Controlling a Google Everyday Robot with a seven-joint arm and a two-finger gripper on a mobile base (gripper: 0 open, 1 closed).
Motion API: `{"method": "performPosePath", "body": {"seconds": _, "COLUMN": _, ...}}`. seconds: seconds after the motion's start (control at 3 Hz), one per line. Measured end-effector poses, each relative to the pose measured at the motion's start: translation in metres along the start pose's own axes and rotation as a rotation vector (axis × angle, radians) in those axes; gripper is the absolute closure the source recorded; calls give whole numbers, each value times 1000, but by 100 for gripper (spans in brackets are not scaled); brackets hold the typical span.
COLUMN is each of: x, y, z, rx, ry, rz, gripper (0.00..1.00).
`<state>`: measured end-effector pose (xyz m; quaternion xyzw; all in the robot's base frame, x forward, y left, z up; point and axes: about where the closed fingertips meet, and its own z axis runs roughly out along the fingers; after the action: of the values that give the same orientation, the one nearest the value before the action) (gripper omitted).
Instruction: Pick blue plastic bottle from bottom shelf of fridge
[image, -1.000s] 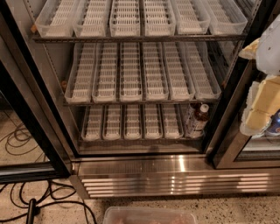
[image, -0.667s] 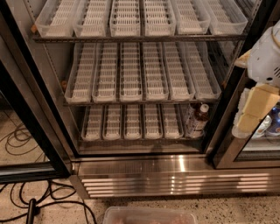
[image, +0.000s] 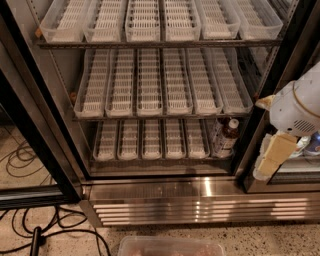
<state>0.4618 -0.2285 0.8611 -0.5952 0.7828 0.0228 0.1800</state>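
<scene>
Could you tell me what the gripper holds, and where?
Nothing visible: the gripper hangs outside the fridge; the plastic bottle stands on the bottom shelf.

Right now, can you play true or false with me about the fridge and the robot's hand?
1. The plastic bottle stands at the right end of the bottom shelf. True.
2. The gripper is holding the bottle. False: it hangs in front of the right door frame of the fridge, to the right of the bottle in the picture, not touching it.
3. The bottle's cap is white. True.
4. Cables lie on the floor at the right. False: the cables lie at the left.
</scene>
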Motion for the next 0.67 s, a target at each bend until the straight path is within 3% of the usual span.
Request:
{"method": "performPosePath", "body": {"seconds": 0.33, "x": 0, "y": 0, "z": 0, "rx": 0, "ry": 0, "rz": 0, "gripper": 0}}
{"method": "performPosePath", "body": {"seconds": 0.67, "x": 14, "y": 2, "z": 14, "rx": 24, "ry": -17, "rz": 58, "gripper": 0}}
